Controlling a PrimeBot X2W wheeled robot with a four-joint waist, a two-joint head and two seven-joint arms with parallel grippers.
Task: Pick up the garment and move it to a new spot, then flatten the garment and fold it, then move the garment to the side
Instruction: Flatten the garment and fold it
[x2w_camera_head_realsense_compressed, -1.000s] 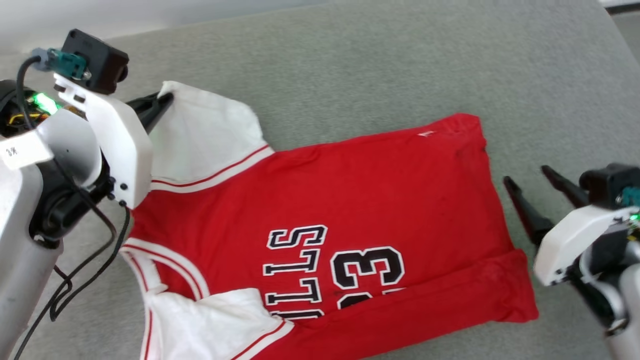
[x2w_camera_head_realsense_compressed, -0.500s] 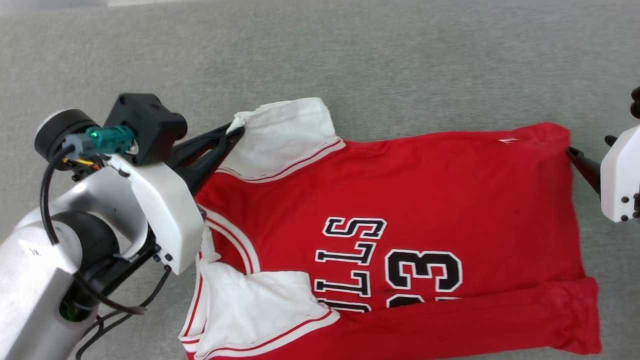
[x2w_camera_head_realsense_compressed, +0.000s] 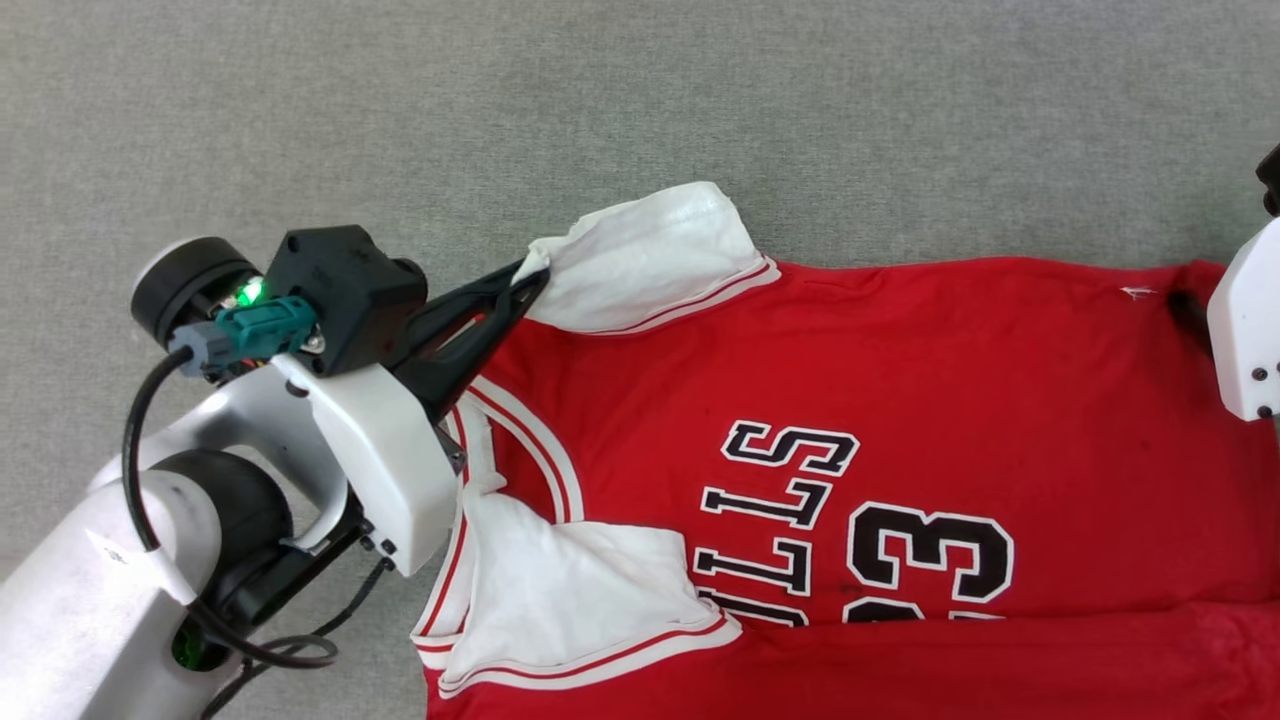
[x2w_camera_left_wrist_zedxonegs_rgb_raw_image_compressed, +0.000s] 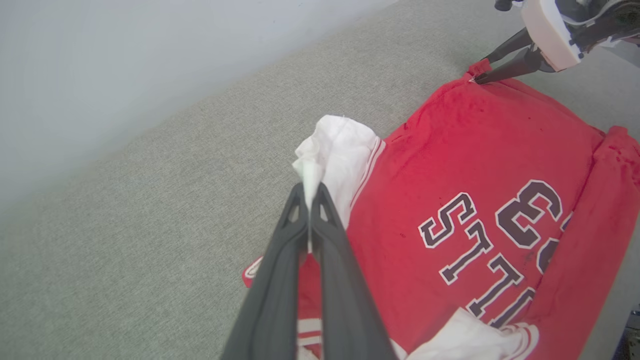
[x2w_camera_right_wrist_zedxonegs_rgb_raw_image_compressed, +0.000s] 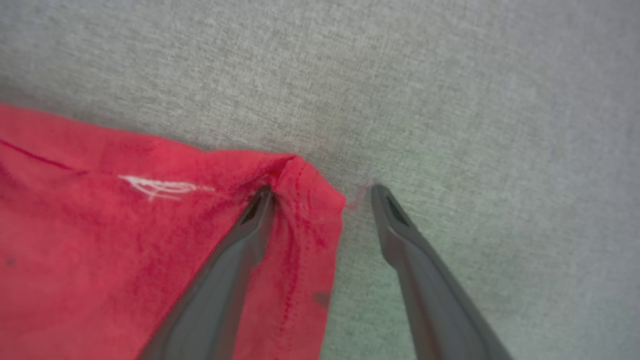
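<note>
The garment (x2w_camera_head_realsense_compressed: 900, 380), a red jersey with white sleeves and black lettering, lies spread on the grey surface. My left gripper (x2w_camera_head_realsense_compressed: 532, 278) is shut on the edge of the far white sleeve (x2w_camera_left_wrist_zedxonegs_rgb_raw_image_compressed: 340, 150) and holds it slightly raised; the left wrist view shows the cloth pinched between the fingers (x2w_camera_left_wrist_zedxonegs_rgb_raw_image_compressed: 280, 240). My right gripper (x2w_camera_right_wrist_zedxonegs_rgb_raw_image_compressed: 320, 192) is open at the garment's far hem corner (x2w_camera_right_wrist_zedxonegs_rgb_raw_image_compressed: 300, 200). One fingertip presses on the red cloth and the other rests on the bare surface beside it. The right gripper's white housing (x2w_camera_head_realsense_compressed: 1240, 330) sits at the right edge of the head view.
A grey fabric surface (x2w_camera_head_realsense_compressed: 700, 100) stretches beyond and to the left of the garment. A pale wall (x2w_camera_left_wrist_zedxonegs_rgb_raw_image_compressed: 150, 60) borders it in the left wrist view. A black cable (x2w_camera_head_realsense_compressed: 140, 450) loops along my left arm. The near sleeve (x2w_camera_head_realsense_compressed: 570, 590) lies folded over the chest.
The head camera has shifted, sliding the scene right. My right gripper went from standing apart to straddling the hem corner. The left gripper kept its hold on the sleeve.
</note>
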